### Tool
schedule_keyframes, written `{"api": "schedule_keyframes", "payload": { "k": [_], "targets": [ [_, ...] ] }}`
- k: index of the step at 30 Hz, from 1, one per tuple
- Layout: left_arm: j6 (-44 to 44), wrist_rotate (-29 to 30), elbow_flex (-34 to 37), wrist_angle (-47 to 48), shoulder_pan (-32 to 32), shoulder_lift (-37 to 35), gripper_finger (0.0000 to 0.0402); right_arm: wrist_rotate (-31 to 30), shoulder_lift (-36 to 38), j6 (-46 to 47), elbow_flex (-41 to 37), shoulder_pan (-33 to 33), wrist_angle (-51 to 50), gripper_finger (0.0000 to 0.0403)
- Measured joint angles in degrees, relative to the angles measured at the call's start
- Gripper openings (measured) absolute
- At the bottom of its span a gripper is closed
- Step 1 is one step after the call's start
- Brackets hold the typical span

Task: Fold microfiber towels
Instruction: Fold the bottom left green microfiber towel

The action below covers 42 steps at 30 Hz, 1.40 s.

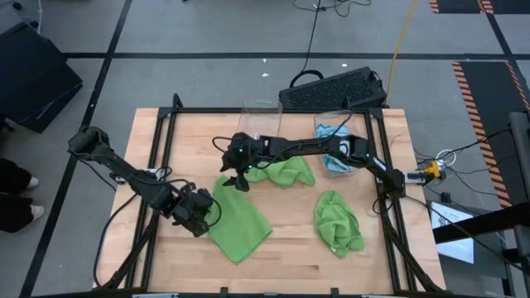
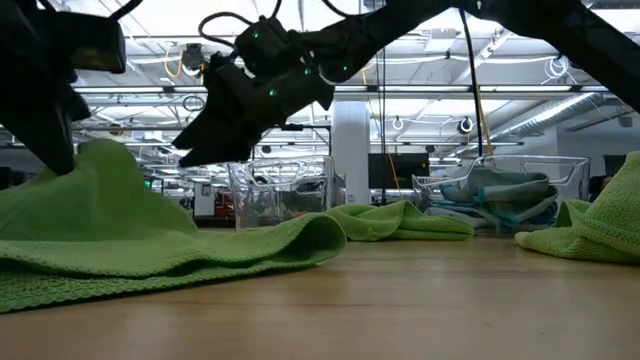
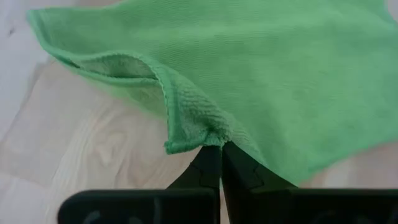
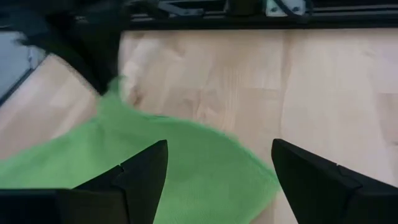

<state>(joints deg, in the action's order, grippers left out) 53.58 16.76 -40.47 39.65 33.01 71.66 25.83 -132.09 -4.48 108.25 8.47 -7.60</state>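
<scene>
Green towel (image 1: 238, 217) pinched in my left tool (image 1: 197, 211); right tool (image 1: 238, 175) spread; nothing folded yet.

The wooden tabletop (image 1: 281, 248) fills the middle of the high view. Near its upper edge stand two clear plastic bins (image 1: 263, 116), side by side. Above them, on the grey floor (image 1: 207, 33), lies a black case (image 1: 331, 88).

No readable text, labels or numbers anywhere.
</scene>
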Motion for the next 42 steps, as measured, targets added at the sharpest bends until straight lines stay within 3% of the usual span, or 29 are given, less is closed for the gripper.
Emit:
{"api": "schedule_keyframes", "payload": {
  "k": [8, 19, 26, 34, 42],
  "targets": [
    [-9.0, -2.5, -1.8, 1.4, 0.0, 0.0, 0.0001, 0.4, -1.7, -5.4, 0.1, -0.8, 0.8, 0.0277],
    [-14.0, -4.3, -1.9, 2.0, 0.1, 0.0, 0.0001, 2.7, -1.7, -15.2, 0.1, -2.8, -2.5, 0.0276],
    [-22.9, -4.5, -4.0, 3.5, 0.2, 0.0, 0.0001, -4.7, -1.0, -19.6, -0.1, -4.3, -3.8, 0.0276],
    [-29.2, -4.7, -5.2, 3.9, 0.2, 0.0, 0.0001, -7.2, -0.7, -22.0, -0.1, -4.9, -4.2, 0.0273],
    [-34.9, -6.4, -5.2, 3.8, 0.6, 0.0, 0.0001, -7.7, -0.7, -25.6, -0.1, -4.5, -3.8, 0.0228]
  ]
}}
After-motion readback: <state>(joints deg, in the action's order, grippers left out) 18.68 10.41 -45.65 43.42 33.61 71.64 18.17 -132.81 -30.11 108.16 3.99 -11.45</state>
